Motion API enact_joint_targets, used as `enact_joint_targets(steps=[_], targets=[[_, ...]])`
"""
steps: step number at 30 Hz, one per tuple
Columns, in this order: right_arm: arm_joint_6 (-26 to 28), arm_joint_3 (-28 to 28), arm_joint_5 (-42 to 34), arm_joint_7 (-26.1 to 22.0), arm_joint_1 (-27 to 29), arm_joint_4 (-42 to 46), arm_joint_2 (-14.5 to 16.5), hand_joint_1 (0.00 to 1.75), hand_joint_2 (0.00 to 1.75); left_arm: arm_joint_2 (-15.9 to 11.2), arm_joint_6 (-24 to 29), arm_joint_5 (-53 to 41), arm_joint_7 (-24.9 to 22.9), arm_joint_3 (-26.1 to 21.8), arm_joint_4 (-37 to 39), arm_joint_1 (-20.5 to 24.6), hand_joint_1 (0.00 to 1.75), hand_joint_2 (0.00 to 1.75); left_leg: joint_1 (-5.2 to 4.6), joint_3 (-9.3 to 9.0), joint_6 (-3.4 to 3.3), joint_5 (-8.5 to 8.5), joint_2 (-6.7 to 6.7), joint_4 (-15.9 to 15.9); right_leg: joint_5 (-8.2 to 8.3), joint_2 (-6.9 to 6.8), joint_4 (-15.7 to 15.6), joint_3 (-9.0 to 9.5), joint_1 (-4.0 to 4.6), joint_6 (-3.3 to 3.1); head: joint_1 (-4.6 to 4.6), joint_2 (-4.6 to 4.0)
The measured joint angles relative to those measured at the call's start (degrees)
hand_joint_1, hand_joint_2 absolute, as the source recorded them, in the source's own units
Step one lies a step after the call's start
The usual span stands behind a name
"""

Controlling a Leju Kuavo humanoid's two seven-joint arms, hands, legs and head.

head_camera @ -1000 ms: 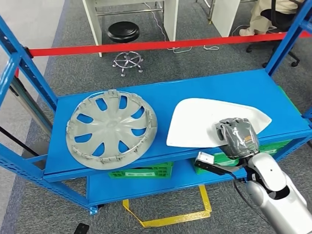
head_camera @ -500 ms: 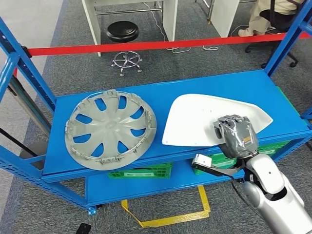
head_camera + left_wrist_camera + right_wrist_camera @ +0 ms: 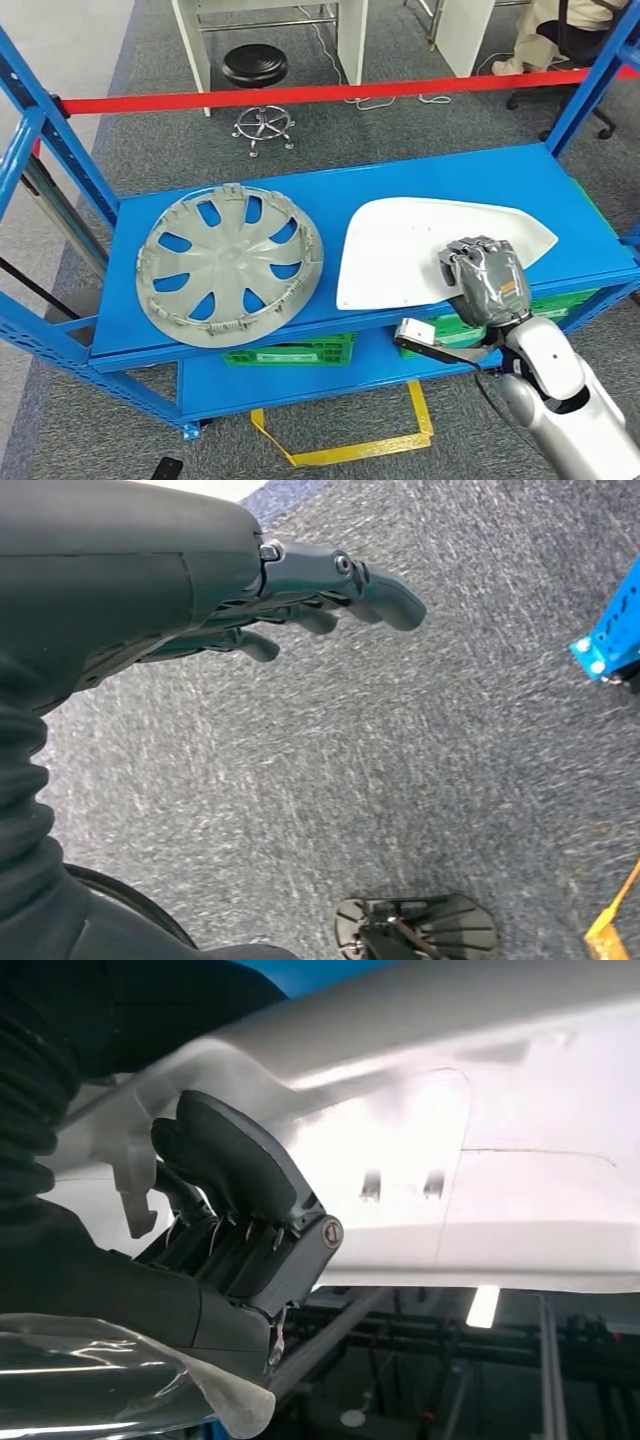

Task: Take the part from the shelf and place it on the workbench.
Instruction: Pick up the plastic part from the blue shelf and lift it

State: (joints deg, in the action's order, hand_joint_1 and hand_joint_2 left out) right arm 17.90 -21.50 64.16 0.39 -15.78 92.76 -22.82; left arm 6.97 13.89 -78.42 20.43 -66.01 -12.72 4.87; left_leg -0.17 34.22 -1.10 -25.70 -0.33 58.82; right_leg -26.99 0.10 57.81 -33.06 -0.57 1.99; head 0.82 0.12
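right robot hand (image 3: 484, 280) grips white part (image 3: 423, 250) | hubcap (image 3: 229, 265) beside | left robot hand (image 3: 302, 590) empty, fingers apart

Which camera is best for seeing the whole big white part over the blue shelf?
The head view: it shows the whole white part held up over the blue shelf, with the right robot hand at its near edge. The right wrist view shows only a blurry close-up of its underside. The left wrist view looks at carpet.

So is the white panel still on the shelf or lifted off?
Lifted off: the white panel is held up above the shelf, gripped by the right hand.
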Motion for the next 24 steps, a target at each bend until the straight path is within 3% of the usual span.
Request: enact_joint_targets(steps=[2, 3, 6, 7, 8, 9, 12, 14, 17, 19, 21, 22, 23, 24], targets=[[0.0, 0.0, 0.1, 0.0, 0.0, 0.0, 0.0, 1.75, 1.75, 0.0, 0.3, 0.1, -0.1, 0.0, 0.0, 0.0, 0.00, 1.75, 0.09, 0.21, 0.55, -0.56, 0.02, 0.5, 0.36, -0.10, -0.1, -0.13, -0.12, -0.77, -0.06, 0.00], [0.0, 0.0, 0.1, 0.0, 0.0, 0.0, 0.0, 1.75, 1.75, -0.1, 0.4, 0.2, -0.1, 0.0, 0.0, 0.0, 0.00, 1.75, 0.14, 0.66, 0.85, -1.76, 0.04, 1.8, 0.57, -0.18, -0.2, -0.20, -0.21, -1.14, -0.13, -0.01], [0.0, 0.0, 0.1, 0.0, 0.2, 0.0, 0.1, 1.75, 1.75, 0.0, 0.8, 0.2, -0.2, 0.0, 0.0, 0.0, 0.00, 1.75, 0.33, 4.10, 1.50, -8.02, 0.09, 11.8, 1.03, -0.39, -0.2, -0.73, -0.23, -1.76, -0.31, -0.01], [0.0, 0.0, 0.2, 0.0, 0.4, 0.0, 0.1, 1.75, 1.75, 0.0, 0.9, 0.2, -0.2, 0.0, 0.0, 0.0, 0.00, 1.75, 0.37, 4.99, 1.56, -9.36, 0.09, 14.8, 1.21, -0.43, -0.2, -1.00, -0.19, -1.81, -0.31, -0.01], [0.0, 0.0, 0.2, 0.0, 0.5, 0.0, 0.1, 1.75, 1.75, 0.0, 1.0, 0.2, -0.3, 0.0, 0.0, 0.0, 0.00, 1.75, 0.37, 5.05, 1.54, -9.65, 0.10, 16.0, 1.41, -0.44, -0.2, -1.29, -0.15, -1.80, -0.31, -0.01], [0.0, 0.0, 0.2, 0.0, 0.7, 0.0, 0.1, 1.75, 1.75, 0.1, 1.2, 0.2, -0.3, 0.0, 0.0, 0.0, 0.00, 1.75, 0.37, 3.98, 1.42, -8.81, 0.10, 14.8, 1.64, -0.42, -0.1, -1.56, -0.12, -1.71, -0.31, -0.01], [0.0, 0.0, 0.4, 0.0, 0.9, 0.0, 0.1, 1.75, 1.75, 0.0, 1.6, 0.2, -0.3, 0.0, 0.0, 0.1, 0.00, 1.75, 0.28, -2.53, 0.73, -4.52, 0.07, 3.4, 2.30, -0.34, 0.0, -2.09, -0.01, -1.13, -0.31, -0.01], [0.1, 0.1, 0.5, 0.0, 1.0, 0.0, 0.1, 1.75, 1.75, 0.0, 1.7, 0.2, -0.3, 0.0, 0.0, 0.2, 0.00, 1.75, 0.08, -4.23, 0.28, -3.76, 0.01, -0.3, 2.80, -0.35, 0.0, -2.38, 0.05, -0.47, -0.26, -0.01], [0.1, 0.2, 0.9, 0.5, 1.2, 0.0, 0.0, 1.75, 1.75, 0.2, 1.8, 0.2, -0.3, 0.0, 0.0, 0.1, 0.00, 1.75, -0.04, -3.66, -0.71, -2.79, 0.07, -0.6, 3.06, -0.30, 0.1, -2.92, -0.17, 0.64, -0.25, -0.01], [0.2, 0.8, 1.1, 1.0, 1.4, 0.0, -0.1, 1.75, 1.75, 0.2, 2.0, 0.1, -0.2, 0.0, 0.0, 0.2, 0.00, 1.75, 0.15, -2.85, -1.48, -1.74, 0.22, -0.8, -0.04, -0.23, 3.0, -4.45, -0.27, 1.14, -0.09, -0.01], [0.2, 2.0, 0.3, 1.4, 1.6, 0.0, -0.3, 1.75, 1.75, 0.1, 2.1, 0.1, -0.2, 0.0, 0.0, 0.3, 0.00, 1.75, 0.06, -1.60, -1.89, -0.82, 0.27, -0.8, -5.15, -0.22, 10.3, -6.89, -0.31, 1.47, 0.06, -0.01], [0.1, 2.7, -0.5, 1.5, 1.8, 0.0, -0.4, 1.75, 1.75, 0.1, 2.2, 0.2, -0.2, 0.0, 0.0, 0.2, 0.00, 1.75, -0.02, -0.97, -1.96, -0.36, 0.27, -0.8, -6.88, -0.22, 13.7, -7.72, -0.32, 1.56, 0.04, -0.01], [-0.1, 3.4, -1.5, 1.6, 2.1, 0.0, -0.6, 1.75, 1.75, 0.1, 2.2, 0.2, -0.2, 0.0, 0.0, 0.2, 0.00, 1.75, -0.09, -0.36, -1.96, 0.07, 0.27, -0.7, -7.55, -0.22, 15.6, -7.79, -0.31, 1.61, 0.04, -0.01], [-0.3, 4.0, -2.5, 1.6, 2.4, 0.0, -0.8, 1.75, 1.75, 0.1, 2.2, 0.3, -0.2, 0.0, 0.0, 0.1, 0.00, 1.75, -0.13, 0.19, -1.94, 0.49, 0.26, -0.7, -7.15, -0.22, 15.3, -6.74, -0.30, 1.57, 0.05, -0.01]])
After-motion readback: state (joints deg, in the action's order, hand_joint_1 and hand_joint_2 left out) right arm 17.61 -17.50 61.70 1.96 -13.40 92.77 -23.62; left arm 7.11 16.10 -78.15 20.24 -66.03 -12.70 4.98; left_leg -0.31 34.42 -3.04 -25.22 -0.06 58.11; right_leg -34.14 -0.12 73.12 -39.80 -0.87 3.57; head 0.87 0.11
